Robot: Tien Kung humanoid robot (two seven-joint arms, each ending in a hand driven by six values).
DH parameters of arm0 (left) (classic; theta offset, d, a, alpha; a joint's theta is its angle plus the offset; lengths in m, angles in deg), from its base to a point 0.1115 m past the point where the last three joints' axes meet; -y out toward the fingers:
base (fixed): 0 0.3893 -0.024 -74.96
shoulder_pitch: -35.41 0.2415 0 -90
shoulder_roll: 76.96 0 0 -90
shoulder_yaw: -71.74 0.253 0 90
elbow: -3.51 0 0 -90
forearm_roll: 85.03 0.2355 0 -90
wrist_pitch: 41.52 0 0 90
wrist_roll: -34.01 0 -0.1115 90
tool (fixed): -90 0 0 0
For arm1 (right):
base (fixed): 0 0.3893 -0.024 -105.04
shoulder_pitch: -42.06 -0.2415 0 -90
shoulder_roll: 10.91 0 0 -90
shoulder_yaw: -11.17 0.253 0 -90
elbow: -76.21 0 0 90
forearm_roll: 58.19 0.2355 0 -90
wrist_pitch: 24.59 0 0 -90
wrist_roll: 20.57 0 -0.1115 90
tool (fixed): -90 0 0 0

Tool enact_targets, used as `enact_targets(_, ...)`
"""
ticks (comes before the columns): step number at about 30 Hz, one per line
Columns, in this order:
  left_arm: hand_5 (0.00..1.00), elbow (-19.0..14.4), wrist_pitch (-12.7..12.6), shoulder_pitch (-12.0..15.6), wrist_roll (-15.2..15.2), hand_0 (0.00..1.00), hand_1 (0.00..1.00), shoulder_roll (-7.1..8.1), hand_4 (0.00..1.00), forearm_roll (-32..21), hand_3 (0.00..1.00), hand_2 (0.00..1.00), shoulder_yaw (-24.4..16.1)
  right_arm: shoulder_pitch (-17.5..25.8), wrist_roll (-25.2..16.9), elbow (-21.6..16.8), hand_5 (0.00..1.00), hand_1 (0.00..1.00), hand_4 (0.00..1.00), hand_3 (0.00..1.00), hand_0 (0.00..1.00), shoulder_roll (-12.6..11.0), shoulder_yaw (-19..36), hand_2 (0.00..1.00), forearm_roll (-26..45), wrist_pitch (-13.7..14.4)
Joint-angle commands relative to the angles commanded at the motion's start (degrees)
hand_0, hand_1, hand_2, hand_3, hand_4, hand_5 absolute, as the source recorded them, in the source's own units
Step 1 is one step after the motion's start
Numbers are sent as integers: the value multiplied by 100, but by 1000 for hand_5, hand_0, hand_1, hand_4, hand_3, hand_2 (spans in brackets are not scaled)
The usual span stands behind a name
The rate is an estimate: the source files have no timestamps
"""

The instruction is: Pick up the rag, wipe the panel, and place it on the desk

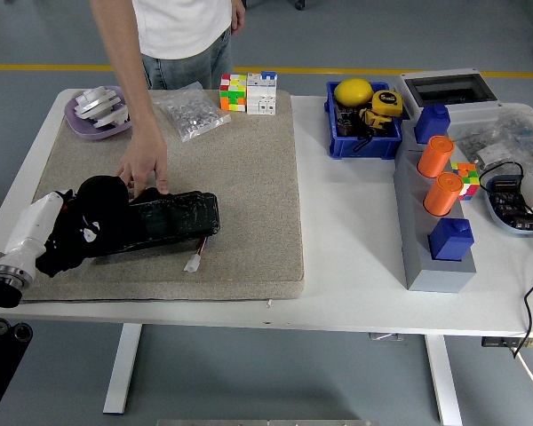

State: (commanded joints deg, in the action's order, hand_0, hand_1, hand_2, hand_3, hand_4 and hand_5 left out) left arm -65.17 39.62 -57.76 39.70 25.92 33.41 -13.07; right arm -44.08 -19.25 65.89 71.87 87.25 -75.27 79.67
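Left hand (71, 232) seemingly clamped on one black rag (93, 222), pressed on one black panel (173, 216) to its right; person's hand (145, 169) steadies panel just beyond; two orange cylinders (433, 156) far right.

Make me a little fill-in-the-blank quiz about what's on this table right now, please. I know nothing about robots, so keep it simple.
1. The robot's left hand presses a ____ rag onto the dark panel.
2. The person's hand rests on the panel's ____ edge.
3. The panel lies on a beige ____.
4. The two orange cylinders stand on a ____ block.

Missing words: black; far; mat; grey
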Motion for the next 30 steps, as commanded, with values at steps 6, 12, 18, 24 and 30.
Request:
enact_targets(6, 2, -32, 3, 85, -1, 261, 310, 31, 543, 25, 522, 547, -55, 4, -3, 0, 453, 674, 979, 596, 813, 9, 19, 680, -17, -2)
enact_targets(12, 2, -114, 2, 15, -11, 261, 310, 19, 545, 36, 522, 547, 74, 6, 2, 0, 451, 674, 979, 594, 814, -2, -1, 680, -5, 0)
enact_targets(18, 2, -66, 21, -218, -50, 261, 311, -18, 546, 15, 523, 547, 413, -8, 11, 0, 451, 673, 979, 595, 814, -12, 29, 680, -51, 5)
enact_targets(24, 2, 79, 46, -517, -77, 261, 311, -181, 548, -19, 523, 546, 793, -12, 32, 0, 451, 673, 979, 594, 814, -17, 16, 680, -77, 0)
enact_targets(30, 2, 177, 53, -783, -54, 261, 311, -254, 552, -95, 523, 545, 1239, -20, 42, 0, 451, 673, 979, 595, 813, -36, -30, 680, -65, -15)
